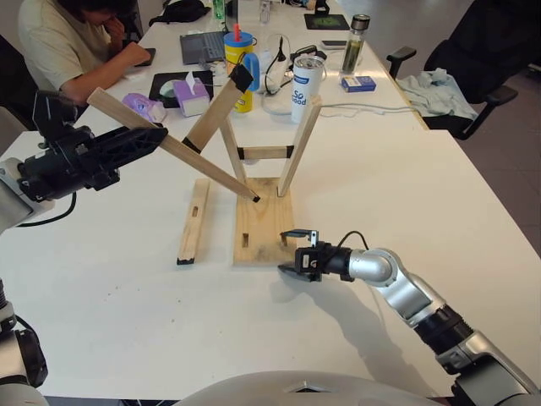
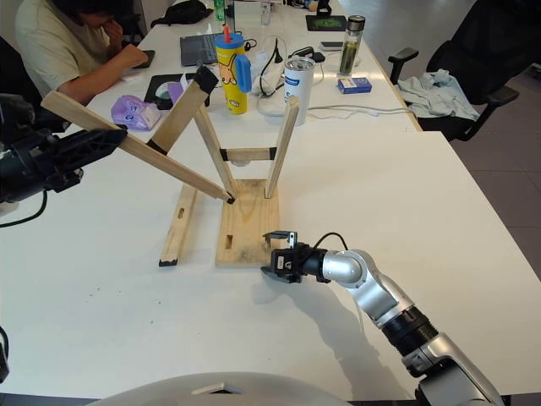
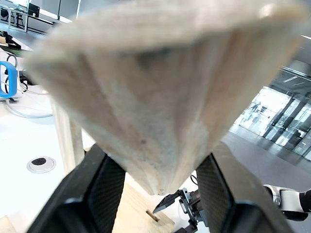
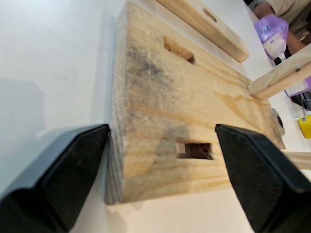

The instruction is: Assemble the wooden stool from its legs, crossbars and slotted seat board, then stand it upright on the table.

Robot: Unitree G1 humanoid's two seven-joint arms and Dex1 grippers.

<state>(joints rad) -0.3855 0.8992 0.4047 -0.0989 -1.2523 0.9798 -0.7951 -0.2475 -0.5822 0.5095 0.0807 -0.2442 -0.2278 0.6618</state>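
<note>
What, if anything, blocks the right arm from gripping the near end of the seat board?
Probably nothing, so yes: the right gripper is open at the seat board's near end, fingers flanking it. The held leg hangs above the board, not touching it.

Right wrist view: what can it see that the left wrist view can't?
Only the right wrist view: the purple tissue pack, far past the seat board. Only the left wrist view: the left gripper clamped on a wooden leg, and a round cable port in the table. Both: the seat board, with slots plain in the right wrist view, the white table, and the right gripper, open at the board's near end.
</note>
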